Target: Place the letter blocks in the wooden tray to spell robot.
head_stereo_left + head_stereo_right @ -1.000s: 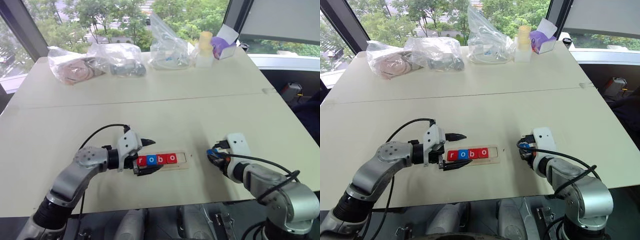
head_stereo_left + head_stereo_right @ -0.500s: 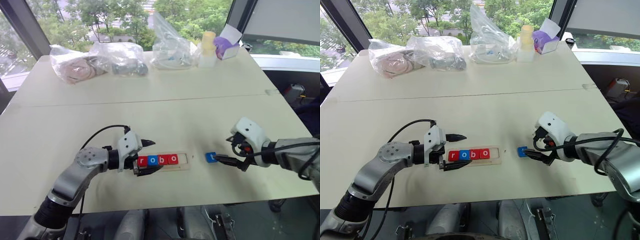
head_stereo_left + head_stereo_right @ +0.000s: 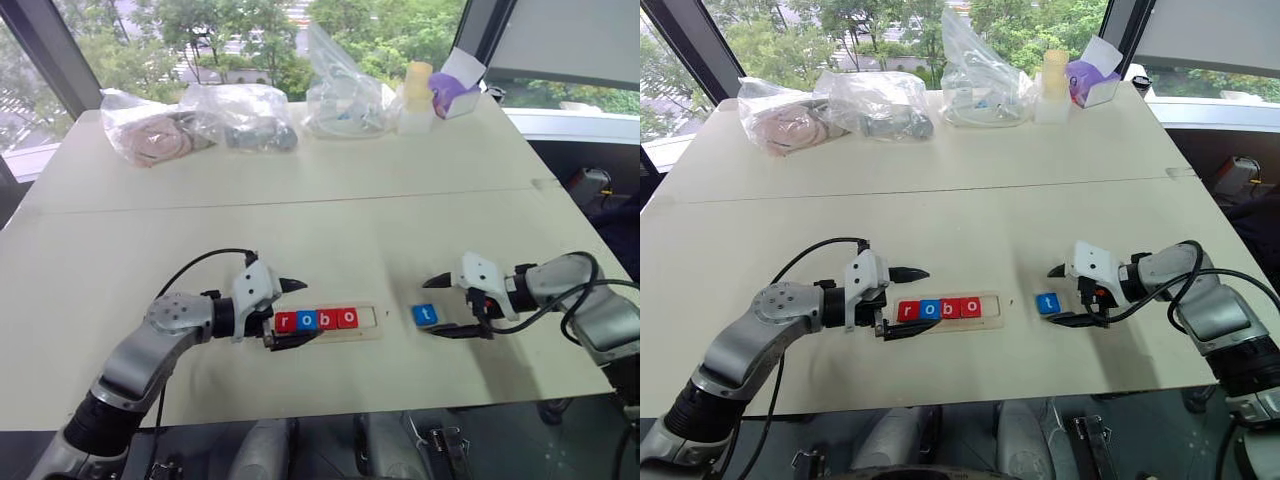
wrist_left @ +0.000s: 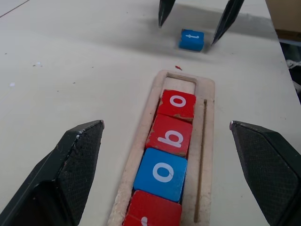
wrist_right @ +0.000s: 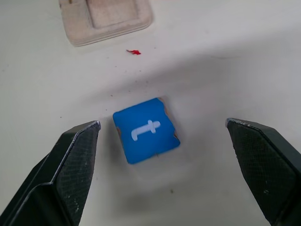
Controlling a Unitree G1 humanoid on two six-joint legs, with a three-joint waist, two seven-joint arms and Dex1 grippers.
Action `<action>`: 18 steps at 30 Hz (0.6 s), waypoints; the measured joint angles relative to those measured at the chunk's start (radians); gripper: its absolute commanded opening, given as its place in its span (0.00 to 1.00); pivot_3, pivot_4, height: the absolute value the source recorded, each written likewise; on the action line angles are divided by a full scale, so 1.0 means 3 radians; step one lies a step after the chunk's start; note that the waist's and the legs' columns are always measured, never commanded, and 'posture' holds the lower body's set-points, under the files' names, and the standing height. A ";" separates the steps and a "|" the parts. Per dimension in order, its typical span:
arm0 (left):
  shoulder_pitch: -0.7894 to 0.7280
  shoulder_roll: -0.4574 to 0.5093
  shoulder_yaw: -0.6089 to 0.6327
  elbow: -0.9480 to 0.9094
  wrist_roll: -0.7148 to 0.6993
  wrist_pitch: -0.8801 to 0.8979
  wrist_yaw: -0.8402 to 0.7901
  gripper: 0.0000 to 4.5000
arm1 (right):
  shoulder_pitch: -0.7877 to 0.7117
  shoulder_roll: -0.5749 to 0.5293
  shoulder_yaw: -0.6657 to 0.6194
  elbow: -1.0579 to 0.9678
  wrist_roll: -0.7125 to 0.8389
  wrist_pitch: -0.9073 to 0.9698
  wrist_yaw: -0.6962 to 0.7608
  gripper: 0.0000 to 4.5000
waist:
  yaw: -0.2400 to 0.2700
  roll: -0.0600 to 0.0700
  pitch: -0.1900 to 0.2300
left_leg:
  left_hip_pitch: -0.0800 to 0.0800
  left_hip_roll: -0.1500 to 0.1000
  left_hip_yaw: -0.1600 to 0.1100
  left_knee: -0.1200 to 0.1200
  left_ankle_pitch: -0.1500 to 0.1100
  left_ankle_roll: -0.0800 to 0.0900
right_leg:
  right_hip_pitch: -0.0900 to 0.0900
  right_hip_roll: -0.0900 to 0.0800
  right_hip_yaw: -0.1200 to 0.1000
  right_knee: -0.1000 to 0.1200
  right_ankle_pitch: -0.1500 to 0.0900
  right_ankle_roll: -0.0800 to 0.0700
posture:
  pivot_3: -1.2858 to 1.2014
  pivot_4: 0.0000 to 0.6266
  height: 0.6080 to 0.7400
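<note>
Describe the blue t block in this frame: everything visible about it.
The small blue square block with a white lowercase t lies flat on the pale tabletop, letter up. Its corners look chipped, showing wood. It sits apart from the pale wooden tray, just past that tray's empty end slot. The right end effector stands open around it, fingers on either side, not touching.

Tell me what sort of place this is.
Probably an office or lab by a window: a large pale table, trees beyond the glass, and clear plastic bags of parts at the table's far edge.
</note>
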 measured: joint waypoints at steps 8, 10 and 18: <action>0.0013 0.0012 0.0034 -0.0076 -0.0014 0.0068 0.0010 1.00 | -0.0009 0.0112 0.0017 0.0138 -0.0184 -0.0265 0.0050 0.46 | -0.0011 0.0000 0.0000 | 0.0003 0.0001 0.0000 0.0000 0.0000 0.0000 | 0.0000 0.0000 0.0001 0.0002 0.0000 -0.0001 | 0.52 0.24 1.00; 0.0013 0.0014 0.0039 -0.0077 -0.0016 0.0072 0.0009 1.00 | -0.0009 0.0133 0.0012 0.0132 -0.0190 -0.0284 0.0055 0.26 | -0.0010 0.0000 0.0000 | 0.0003 0.0001 0.0000 0.0001 0.0000 -0.0001 | 0.0000 0.0000 0.0001 0.0003 0.0000 -0.0001 | 0.52 0.24 1.00; 0.0014 0.0033 0.0043 -0.0111 -0.0046 0.0111 0.0015 1.00 | -0.0022 0.0298 -0.0001 -0.0269 -0.0183 -0.0050 -0.0045 0.25 | -0.0010 0.0001 0.0000 | 0.0002 0.0002 0.0000 0.0000 0.0000 -0.0001 | -0.0001 -0.0001 0.0003 0.0004 0.0001 -0.0001 | 0.52 0.24 1.00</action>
